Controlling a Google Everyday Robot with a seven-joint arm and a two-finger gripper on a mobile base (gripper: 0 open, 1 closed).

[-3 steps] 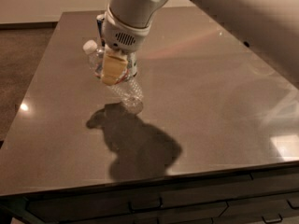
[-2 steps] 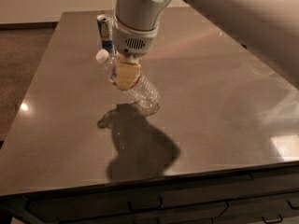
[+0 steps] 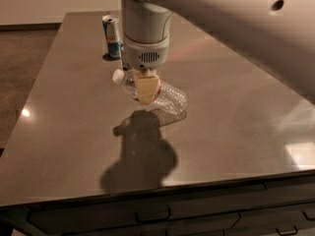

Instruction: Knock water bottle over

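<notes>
Count of items on the counter [image 3: 236,112]: one water bottle [image 3: 170,98] and one slim blue-and-silver can [image 3: 112,36], two items in total. One gripper [image 3: 146,95] is in view, over the counter's middle, around the bottle just behind its neck.

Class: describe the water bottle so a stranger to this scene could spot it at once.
Start at the big grey table; near its middle the gripper hangs low. The water bottle is tipped nearly on its side between the gripper's fingers. Unlike the upright blue-and-silver can farther back, it is clear ribbed plastic with a white cap.
</notes>
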